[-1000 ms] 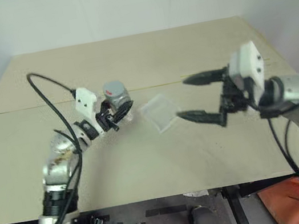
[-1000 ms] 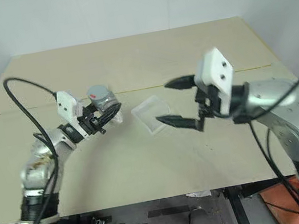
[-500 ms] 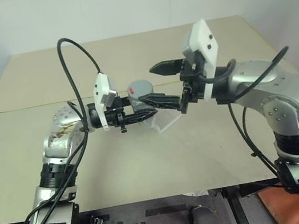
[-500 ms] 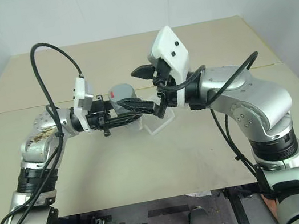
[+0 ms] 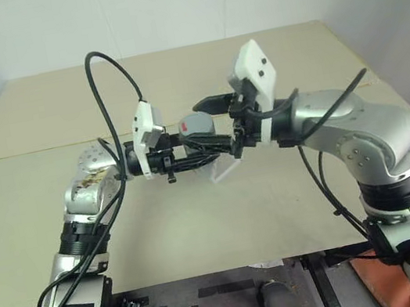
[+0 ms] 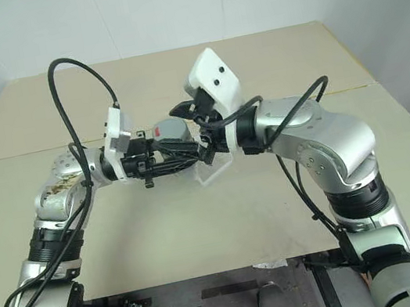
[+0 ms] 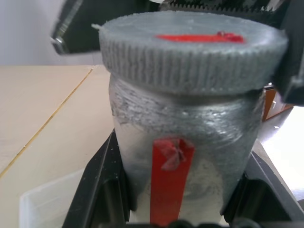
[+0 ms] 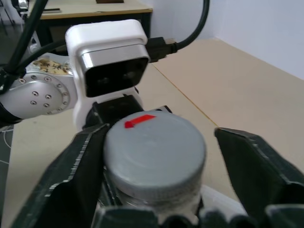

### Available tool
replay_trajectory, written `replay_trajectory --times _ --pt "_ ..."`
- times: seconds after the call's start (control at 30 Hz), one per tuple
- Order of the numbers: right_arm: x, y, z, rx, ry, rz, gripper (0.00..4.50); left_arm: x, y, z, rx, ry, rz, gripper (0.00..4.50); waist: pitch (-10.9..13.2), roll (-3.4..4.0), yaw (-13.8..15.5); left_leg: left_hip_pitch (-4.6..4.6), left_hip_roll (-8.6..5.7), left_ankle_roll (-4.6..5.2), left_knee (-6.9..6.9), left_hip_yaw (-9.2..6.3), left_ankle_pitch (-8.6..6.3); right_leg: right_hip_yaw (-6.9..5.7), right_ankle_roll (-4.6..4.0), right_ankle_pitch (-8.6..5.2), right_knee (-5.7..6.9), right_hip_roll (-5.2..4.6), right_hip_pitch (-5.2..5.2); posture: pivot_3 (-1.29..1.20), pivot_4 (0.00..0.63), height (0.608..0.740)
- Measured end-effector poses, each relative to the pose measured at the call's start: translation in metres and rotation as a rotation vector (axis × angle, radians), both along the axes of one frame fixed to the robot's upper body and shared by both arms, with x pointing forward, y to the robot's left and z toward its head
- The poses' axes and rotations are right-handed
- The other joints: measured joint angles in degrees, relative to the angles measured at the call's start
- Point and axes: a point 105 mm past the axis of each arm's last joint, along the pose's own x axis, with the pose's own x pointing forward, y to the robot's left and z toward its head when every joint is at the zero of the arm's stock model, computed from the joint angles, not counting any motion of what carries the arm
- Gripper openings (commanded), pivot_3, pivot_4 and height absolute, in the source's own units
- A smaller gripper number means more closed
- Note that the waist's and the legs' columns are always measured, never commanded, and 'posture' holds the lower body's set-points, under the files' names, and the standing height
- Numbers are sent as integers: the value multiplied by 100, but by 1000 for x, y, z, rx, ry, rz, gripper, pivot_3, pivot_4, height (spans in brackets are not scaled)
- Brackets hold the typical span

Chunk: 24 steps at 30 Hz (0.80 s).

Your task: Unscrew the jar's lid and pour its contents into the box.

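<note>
- Left wrist view: the left gripper (image 7: 178, 209) is clamped on the jar (image 7: 183, 152), a black finger pressed on each side of the silvery wall below the cap. The jar stands upright in this grip, raised off the table (image 5: 202, 225).
- The lid (image 8: 154, 149) is on the jar, seated flat and looking fully screwed down, a red mark on its top. Unscrewing is not yet done, by my reading.
- In the right wrist view the right gripper (image 8: 156, 166) straddles the lid. One finger (image 8: 71, 166) lies against the ribbed rim; the other (image 8: 251, 161) stands a little apart from it. The jaws are still fairly wide open and do not hold the lid yet.
- The box (image 5: 224, 169) lies on the table just below and beside the jar, partly hidden by the two grippers. What shows of it looks empty.
- The contents cannot be made out through the jar's wall.
- Done so far, as I judge it: jar picked up and offered to the other gripper above the box.
- Left: grip the lid firmly, twist it off, move it aside, then tip the jar over the box.
</note>
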Motion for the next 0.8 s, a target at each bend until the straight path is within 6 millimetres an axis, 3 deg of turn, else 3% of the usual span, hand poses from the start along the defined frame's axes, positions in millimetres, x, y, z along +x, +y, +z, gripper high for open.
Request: replay_trajectory --times 0.03,0.23,0.5,0.67,0.73,0.8 --pt "0 0 0 1 5 4 2756 0 1 0 3 -3 2 1943 0 0 1 0 -1 0 0 0 0 0 0 0 0 -1 1 0 150 740" --pt "-1 5 -2 9 16 73 2756 -4 7 0 38 -2 -34 1943 1 1 -8 1 0 0 0 0 0 0 0 0 -1 0 -1 0 150 740" --pt "-14 17 0 -11 -4 466 2756 -26 19 2 44 -4 -257 1943 2 2 -13 0 0 0 1 0 0 0 0 0 -1 1 0 0 150 740" --pt "-13 19 0 -23 -33 638 2756 -33 19 3 46 -19 -294 1943 2 4 -36 2 1 -1 1 0 1 0 0 0 2 2 0 0 150 740" --pt "-11 22 -2 -35 -34 681 3468 -34 22 1 55 -17 -287 1943 3 4 -84 2 1 -3 0 -1 2 0 0 0 8 2 -1 0 150 740" --pt "-8 24 -4 -45 -42 700 3804 -36 23 -1 51 -9 -290 1943 3 4 -130 2 1 -5 0 -2 3 0 0 0 10 2 -1 0 150 740"
